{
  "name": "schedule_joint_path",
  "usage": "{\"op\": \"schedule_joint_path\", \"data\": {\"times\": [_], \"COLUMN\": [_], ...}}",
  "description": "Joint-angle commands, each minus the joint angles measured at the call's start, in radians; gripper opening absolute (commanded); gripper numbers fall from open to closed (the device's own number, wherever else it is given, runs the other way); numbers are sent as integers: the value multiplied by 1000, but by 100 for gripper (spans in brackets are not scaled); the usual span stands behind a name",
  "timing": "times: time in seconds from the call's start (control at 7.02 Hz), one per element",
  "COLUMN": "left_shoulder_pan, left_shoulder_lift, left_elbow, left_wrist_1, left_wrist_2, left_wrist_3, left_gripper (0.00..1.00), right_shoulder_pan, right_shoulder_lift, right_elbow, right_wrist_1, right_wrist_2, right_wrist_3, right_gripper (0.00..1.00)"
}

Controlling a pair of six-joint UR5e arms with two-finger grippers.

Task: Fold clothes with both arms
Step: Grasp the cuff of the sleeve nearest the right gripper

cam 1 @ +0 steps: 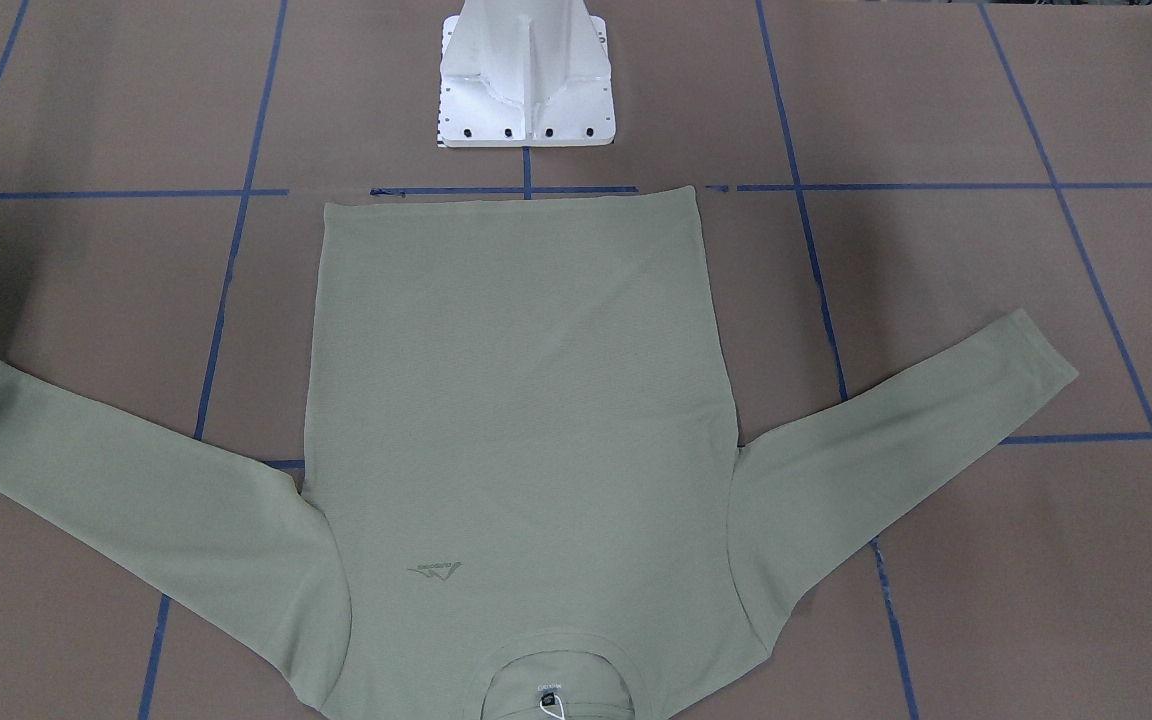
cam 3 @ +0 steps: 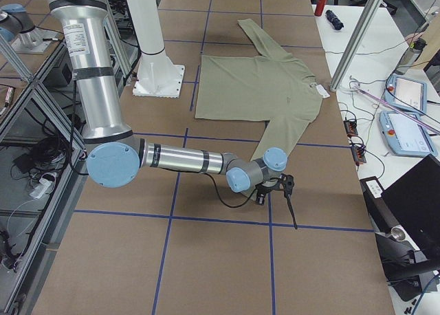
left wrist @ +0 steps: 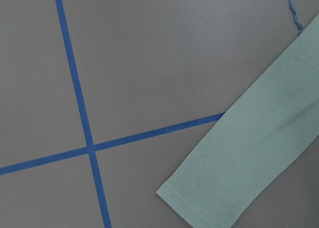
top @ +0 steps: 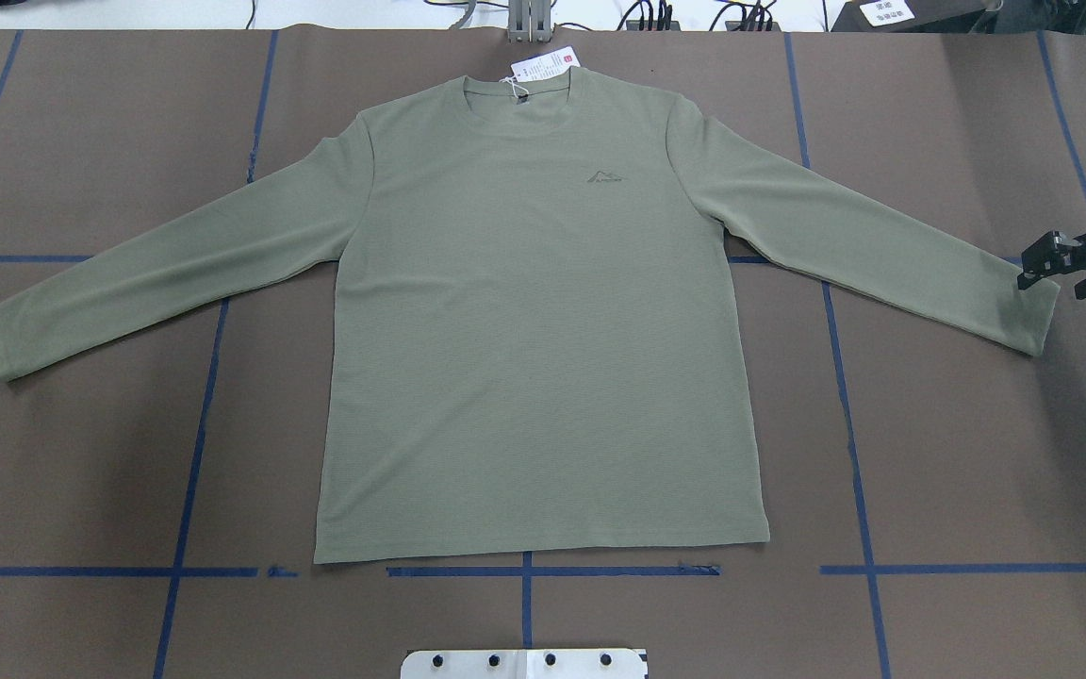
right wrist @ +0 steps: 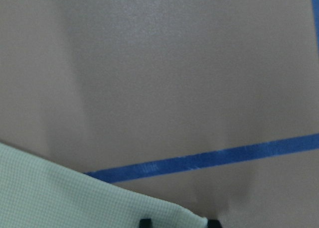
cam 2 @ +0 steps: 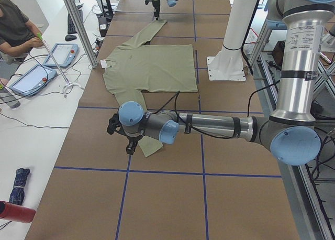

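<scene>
Pale sage-green long-sleeved knit shirt (top: 543, 330) flat on brown worktop (top: 977, 453), hem 6 o'clock. Right gripper (top: 1057, 273) at 3 o'clock cuff edge, jaws spread; left gripper (cam 2: 128, 143) jaws: cannot tell.

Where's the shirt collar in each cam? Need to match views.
Front-facing: collar at bottom edge, centre.
Overhead: top centre.
Exterior left: shirt's left end.
Exterior right: shirt's right end.
Left wrist: not in view, only a sleeve.
Right wrist: not in view, only a sleeve.
Shared landmark: white pedestal, beyond the hem opposite the collar.
</scene>
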Motion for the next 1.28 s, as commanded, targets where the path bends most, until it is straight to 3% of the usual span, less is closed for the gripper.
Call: {"op": "schedule_joint_path", "data": {"times": [0.0,0.28,0.57,0.85,1.14], "left_shoulder_pan": [0,0,0,-2,0], "left_shoulder_lift": [0,0,3,5,5], "left_elbow": [-2,-7,-13,-45,-48], "left_wrist_1": [-2,0,-2,-2,-2], "left_wrist_2": [0,0,-2,-9,-11], "left_wrist_3": [2,2,3,2,2], "left_gripper": [100,100,100,100,100], "right_shoulder_pan": [1,22,50,-20,-193], "right_shoulder_lift": [3,4,-19,28,294], "right_elbow": [-10,19,173,394,409], "right_wrist_1": [1,3,-10,-10,-10], "right_wrist_2": [2,63,162,174,98], "right_wrist_3": [-3,0,41,400,840], "right_gripper": [0,0,0,0,0]}}
